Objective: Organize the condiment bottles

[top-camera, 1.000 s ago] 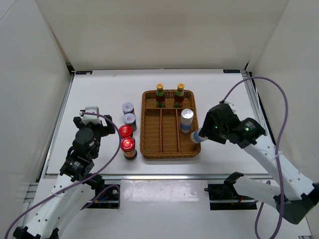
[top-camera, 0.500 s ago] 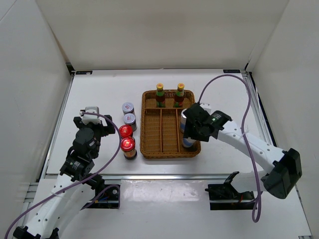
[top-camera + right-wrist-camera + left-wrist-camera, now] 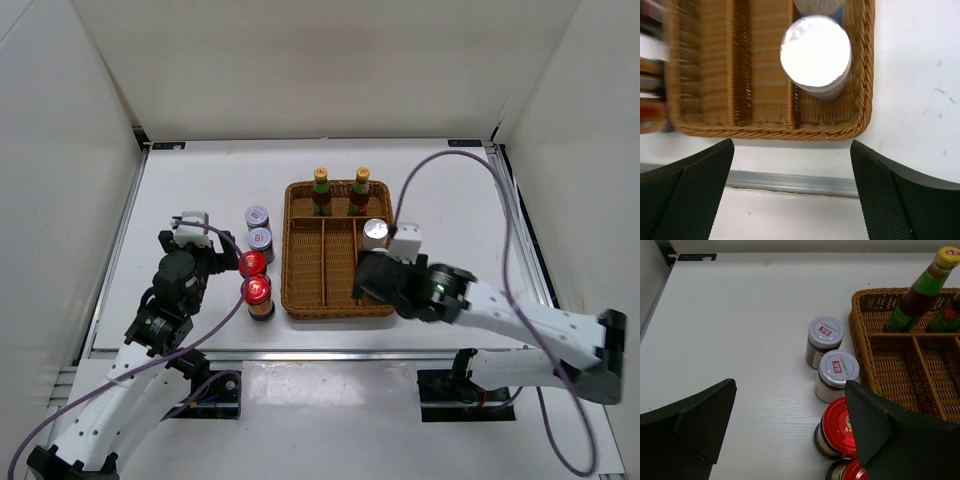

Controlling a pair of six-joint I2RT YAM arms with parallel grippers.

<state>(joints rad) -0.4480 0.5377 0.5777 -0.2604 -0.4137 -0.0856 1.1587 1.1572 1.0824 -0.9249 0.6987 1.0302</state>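
Two yellow-capped bottles stand at the back of the wicker tray. One silver-capped bottle stands in the tray's right compartment. In the right wrist view a second silver-capped bottle stands in front of it, near the tray's front rim. My right gripper hovers open above that front rim, holding nothing. Two grey-lidded jars and two red-lidded jars stand left of the tray. My left gripper is open, its right finger over the red-lidded jars.
A metal rail runs along the table's near edge just below the tray. White walls close in the table on three sides. The tray's left and middle compartments hold nothing at their near ends.
My right gripper carried the second silver-capped bottle into the tray's right compartment, let go of it, opened wide and drew back toward the near edge. My left gripper edged slightly toward the red-lidded jars.
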